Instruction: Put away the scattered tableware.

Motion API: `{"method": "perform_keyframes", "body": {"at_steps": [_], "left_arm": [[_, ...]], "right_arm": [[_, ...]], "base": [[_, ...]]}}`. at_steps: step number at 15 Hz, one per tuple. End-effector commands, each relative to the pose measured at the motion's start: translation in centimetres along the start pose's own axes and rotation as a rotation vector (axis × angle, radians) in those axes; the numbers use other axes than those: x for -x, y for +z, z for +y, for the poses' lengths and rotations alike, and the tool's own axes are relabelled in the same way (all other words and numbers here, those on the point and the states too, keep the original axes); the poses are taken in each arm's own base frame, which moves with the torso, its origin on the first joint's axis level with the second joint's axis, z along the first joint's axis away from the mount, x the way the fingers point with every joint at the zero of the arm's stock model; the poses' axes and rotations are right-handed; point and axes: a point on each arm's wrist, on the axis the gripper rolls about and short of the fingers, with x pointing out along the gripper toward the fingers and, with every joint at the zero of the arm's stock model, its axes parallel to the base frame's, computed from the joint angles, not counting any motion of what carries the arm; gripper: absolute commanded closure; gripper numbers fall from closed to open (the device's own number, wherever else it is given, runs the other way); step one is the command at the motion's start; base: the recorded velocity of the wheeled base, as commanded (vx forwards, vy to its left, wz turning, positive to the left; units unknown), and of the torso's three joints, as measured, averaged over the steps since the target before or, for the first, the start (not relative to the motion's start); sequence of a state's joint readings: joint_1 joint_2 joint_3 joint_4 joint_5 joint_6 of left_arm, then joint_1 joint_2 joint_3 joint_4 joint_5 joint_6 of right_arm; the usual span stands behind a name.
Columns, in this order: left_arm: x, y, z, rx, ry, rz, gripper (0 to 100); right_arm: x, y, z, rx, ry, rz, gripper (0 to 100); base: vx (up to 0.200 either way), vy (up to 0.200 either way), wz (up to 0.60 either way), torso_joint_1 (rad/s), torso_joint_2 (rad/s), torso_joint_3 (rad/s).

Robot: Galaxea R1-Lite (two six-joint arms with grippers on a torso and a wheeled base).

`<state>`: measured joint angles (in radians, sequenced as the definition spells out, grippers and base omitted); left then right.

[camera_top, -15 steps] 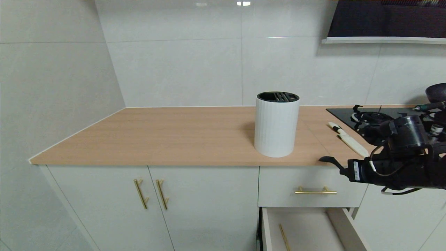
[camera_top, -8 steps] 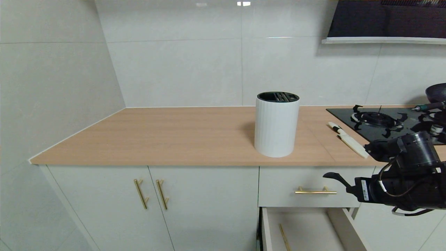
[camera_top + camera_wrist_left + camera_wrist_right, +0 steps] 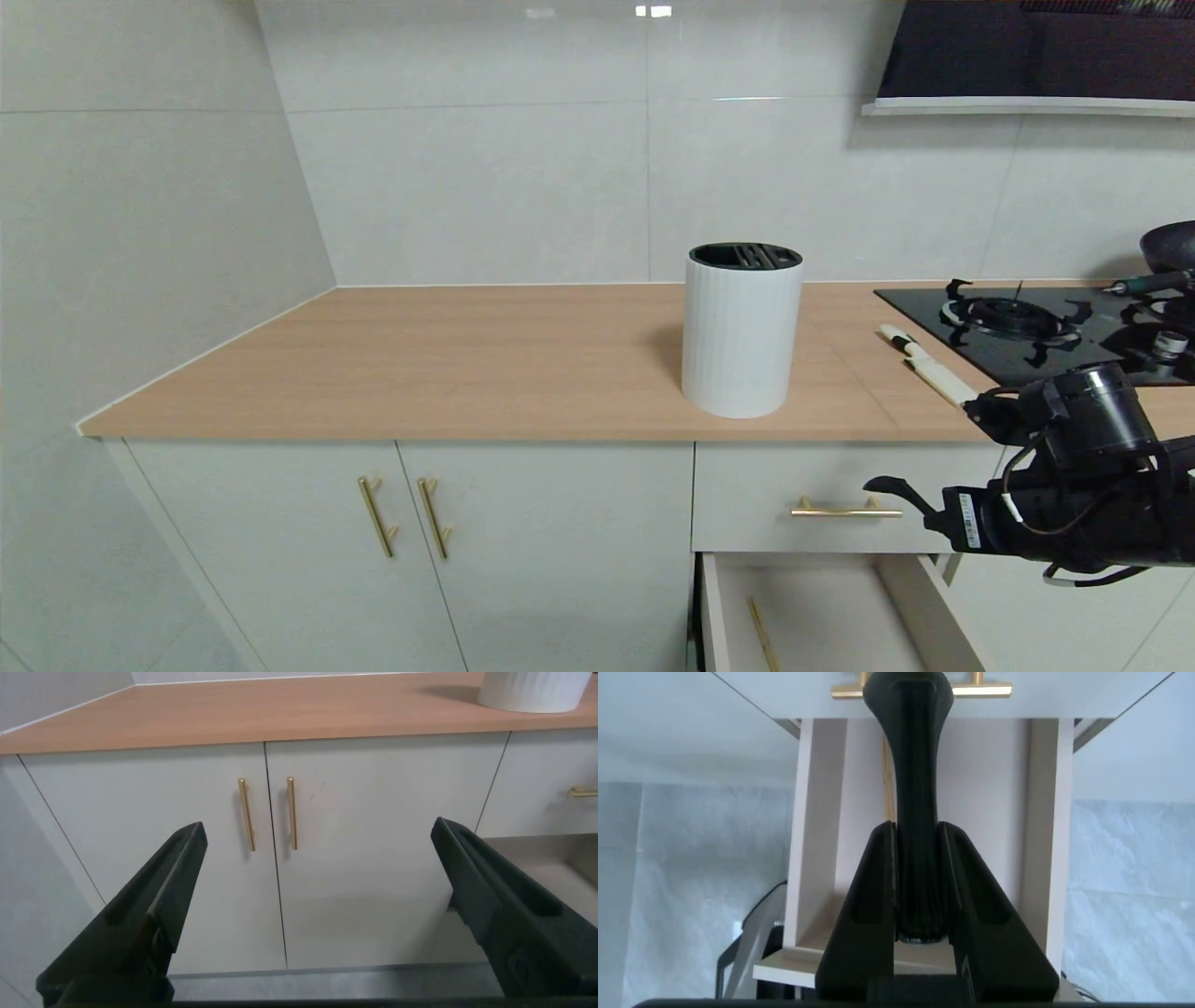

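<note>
At bench (image 3: 467, 364) front, over open drawer (image 3: 910, 597): my right claw (image 3: 917, 873) has lowered, clamping a black utensil (image 3: 885, 485); left claw (image 3: 318, 840) wide.

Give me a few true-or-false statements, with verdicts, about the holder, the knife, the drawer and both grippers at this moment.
1. The white holder stands upright on the counter. True.
2. The knife is slotted into the holder. False: it lies flat on the counter, between the holder and the stove.
3. The right gripper has its jaws shut on a black utensil. True.
4. The lower drawer is pushed shut. False: it is pulled open, below the right gripper.
5. The left gripper has its jaws open and holds nothing. True.
</note>
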<state>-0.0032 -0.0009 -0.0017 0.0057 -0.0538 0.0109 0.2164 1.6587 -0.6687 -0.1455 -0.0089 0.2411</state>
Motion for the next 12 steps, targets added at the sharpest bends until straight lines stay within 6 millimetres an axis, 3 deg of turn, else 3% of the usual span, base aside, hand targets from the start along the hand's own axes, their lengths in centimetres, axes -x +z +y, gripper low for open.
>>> {"method": "perform_keyframes", "body": {"at_steps": [1, 12], "left_arm": [[0.0, 0.0, 0.0, 0.0, 0.0, 0.001, 0], [0.0, 0.0, 0.0, 0.0, 0.0, 0.001, 0]], "right_arm": [[-0.3, -0.1, 0.0, 0.0, -0.003, 0.013, 100], [-1.5, -0.6, -0.1, 0.003, -0.013, 0.05, 100]], "base": [[0.0, 0.0, 0.0, -0.149, 0.34, 0.198], [0.0, 0.0, 0.0, -0.176, 0.46, 0.281]]}}
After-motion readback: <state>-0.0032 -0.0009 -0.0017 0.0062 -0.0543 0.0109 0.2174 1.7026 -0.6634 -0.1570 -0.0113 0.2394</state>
